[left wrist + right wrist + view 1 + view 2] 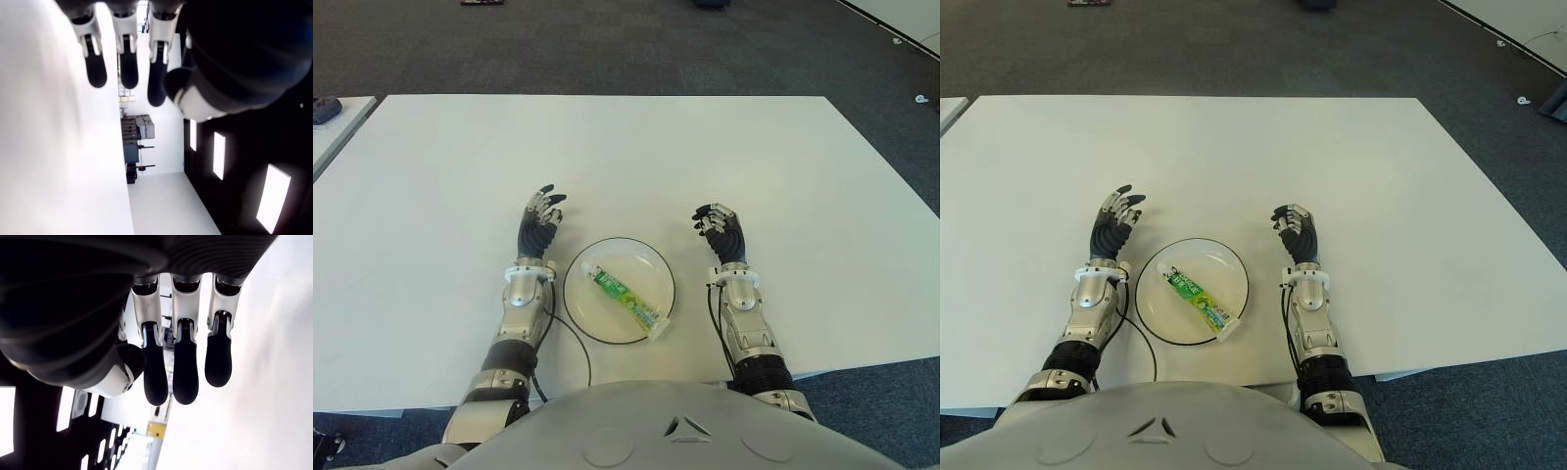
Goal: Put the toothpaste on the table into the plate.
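Both hands hold nothing, fingers loose: left hand (539, 224) at 9 o'clock of the plate (658, 269), right hand (721, 231) at 3; the toothpaste (625, 298) lies inside; best to keep hands clear on the worktop (636, 157).

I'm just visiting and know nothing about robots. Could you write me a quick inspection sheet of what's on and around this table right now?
Surface: white table, mostly bare.
Job's things: toothpaste lies inside the plate, cap toward the robot's left, its flat end over the plate's near-right rim.
Clutter: nothing seen on the table.
Hands: left hand shows left of the plate, right hand right of it; both hold nothing, fingers relaxed.
Cables: a black cable runs from the left wrist past the plate; another runs along the right forearm.
Surroundings: dark carpet around the table; a second table's corner at far left, with a dark object on it.
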Robot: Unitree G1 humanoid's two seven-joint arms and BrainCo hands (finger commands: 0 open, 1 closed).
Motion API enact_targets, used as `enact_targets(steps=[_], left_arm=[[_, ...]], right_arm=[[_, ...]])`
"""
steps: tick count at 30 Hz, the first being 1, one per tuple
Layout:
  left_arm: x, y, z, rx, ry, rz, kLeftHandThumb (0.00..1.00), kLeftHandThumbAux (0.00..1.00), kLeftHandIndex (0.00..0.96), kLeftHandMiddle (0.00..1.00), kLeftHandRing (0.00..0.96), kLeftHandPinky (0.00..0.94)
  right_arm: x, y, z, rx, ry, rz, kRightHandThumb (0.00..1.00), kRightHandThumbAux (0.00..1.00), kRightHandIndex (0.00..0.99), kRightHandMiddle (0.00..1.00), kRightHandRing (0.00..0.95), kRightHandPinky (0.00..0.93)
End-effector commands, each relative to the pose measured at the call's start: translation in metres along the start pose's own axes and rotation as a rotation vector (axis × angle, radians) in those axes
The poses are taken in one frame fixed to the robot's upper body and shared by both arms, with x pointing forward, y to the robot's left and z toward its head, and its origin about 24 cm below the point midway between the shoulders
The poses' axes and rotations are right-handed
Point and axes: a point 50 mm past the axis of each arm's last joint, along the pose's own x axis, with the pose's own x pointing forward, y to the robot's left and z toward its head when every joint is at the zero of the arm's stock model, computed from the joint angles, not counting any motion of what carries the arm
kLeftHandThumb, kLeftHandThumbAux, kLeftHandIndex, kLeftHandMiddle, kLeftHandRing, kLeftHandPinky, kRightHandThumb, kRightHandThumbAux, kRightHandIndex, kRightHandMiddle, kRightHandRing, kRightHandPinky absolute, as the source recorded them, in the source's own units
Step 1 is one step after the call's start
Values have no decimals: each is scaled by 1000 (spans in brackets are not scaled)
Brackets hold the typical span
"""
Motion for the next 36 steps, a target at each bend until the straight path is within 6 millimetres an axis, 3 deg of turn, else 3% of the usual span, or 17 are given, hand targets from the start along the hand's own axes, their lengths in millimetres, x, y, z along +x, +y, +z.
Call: enact_targets(steps=[1, 36], left_arm=[[-4, -2, -4, 16, 18, -12, 704, 718, 432, 584, 573, 554], [-11, 7, -14, 36, 75, 20, 703, 718, 431, 585, 592, 561]], right_arm=[[3, 1, 1, 12, 7, -6, 708, 731, 427, 513, 531, 549], [5, 2, 5, 17, 18, -1, 705, 729, 427, 506, 517, 532]])
